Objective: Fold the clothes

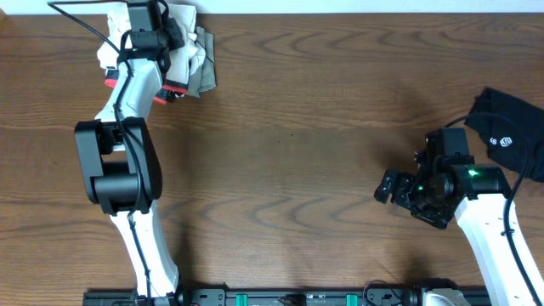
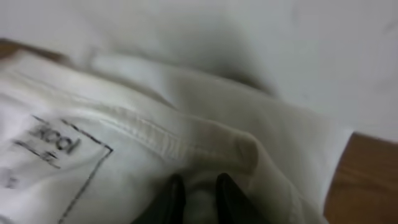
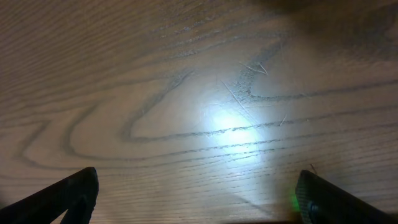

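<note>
The white shirt (image 1: 194,53) lies bunched at the far left edge of the table, partly under my left arm. My left gripper (image 1: 146,24) is down in it. In the left wrist view the shirt (image 2: 186,112) fills the frame, showing a stitched seam and a printed label (image 2: 59,146), and the left gripper (image 2: 199,194) is shut on a small fold of the white cloth. A black garment (image 1: 510,127) with a white logo lies at the far right. My right gripper (image 1: 388,188) hovers left of it, open and empty (image 3: 199,202) over bare wood.
The brown wooden table (image 1: 289,127) runs between the two arms. Its far edge meets a white wall just behind the shirt. The arm bases stand along the near edge.
</note>
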Controlling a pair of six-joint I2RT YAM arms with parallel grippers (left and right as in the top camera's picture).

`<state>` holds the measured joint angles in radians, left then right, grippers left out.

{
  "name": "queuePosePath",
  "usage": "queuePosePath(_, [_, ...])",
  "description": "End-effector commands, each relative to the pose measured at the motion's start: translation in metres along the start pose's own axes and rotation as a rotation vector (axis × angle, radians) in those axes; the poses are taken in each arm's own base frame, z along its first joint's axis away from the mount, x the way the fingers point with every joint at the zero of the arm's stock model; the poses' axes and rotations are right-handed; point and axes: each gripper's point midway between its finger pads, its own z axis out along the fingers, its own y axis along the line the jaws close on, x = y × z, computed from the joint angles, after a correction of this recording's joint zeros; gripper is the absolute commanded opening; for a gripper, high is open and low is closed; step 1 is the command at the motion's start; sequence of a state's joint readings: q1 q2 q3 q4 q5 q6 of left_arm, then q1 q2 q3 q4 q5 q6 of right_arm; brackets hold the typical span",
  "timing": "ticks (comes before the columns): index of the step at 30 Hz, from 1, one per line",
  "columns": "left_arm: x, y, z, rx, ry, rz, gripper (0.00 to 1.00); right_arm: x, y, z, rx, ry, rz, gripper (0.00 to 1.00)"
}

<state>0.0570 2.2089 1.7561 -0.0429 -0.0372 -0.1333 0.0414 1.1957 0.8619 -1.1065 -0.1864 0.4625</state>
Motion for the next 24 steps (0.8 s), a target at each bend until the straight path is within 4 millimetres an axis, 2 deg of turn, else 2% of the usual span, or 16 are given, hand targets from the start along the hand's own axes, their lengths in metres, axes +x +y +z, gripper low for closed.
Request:
queuePosePath(1, [-0.077, 0.0, -0.056, -0.004, -0.176, -0.013, 0.21, 0.001, 0.0, 0.001, -0.003, 0.006, -0.013, 0.99])
queuePosePath(3, [-0.098, 0.003, -0.073, -0.001, -0.23, -0.022, 0.2, 0.001, 0.0, 0.001, -0.003, 0.006, -0.013, 0.99])
queuePosePath(5, [-0.108, 0.009, -0.079, -0.006, -0.262, -0.031, 0.19, 0.001, 0.0, 0.001, -0.003, 0.005, -0.013, 0.99])
queuePosePath(8, [-0.105, 0.025, -0.073, -0.03, -0.25, -0.04, 0.19, 0.001, 0.0, 0.001, -0.003, 0.006, -0.021, 0.99])
queuePosePath(13, [-0.07, 0.039, -0.038, -0.059, -0.17, -0.04, 0.18, 0.001, 0.0, 0.001, -0.002, 0.007, -0.023, 0.99])
queuePosePath(19, [-0.008, 0.049, 0.019, -0.089, -0.063, -0.001, 0.19, 0.002, -0.001, 0.001, -0.001, 0.01, -0.022, 0.99])
queuePosePath(22, [0.013, 0.057, 0.033, -0.125, -0.026, 0.002, 0.19, 0.003, -0.001, 0.001, 0.001, 0.015, -0.021, 0.99])
queuePosePath(24, [0.012, 0.06, 0.033, -0.142, -0.033, 0.005, 0.19, 0.004, -0.002, 0.001, 0.004, 0.019, -0.02, 0.99])
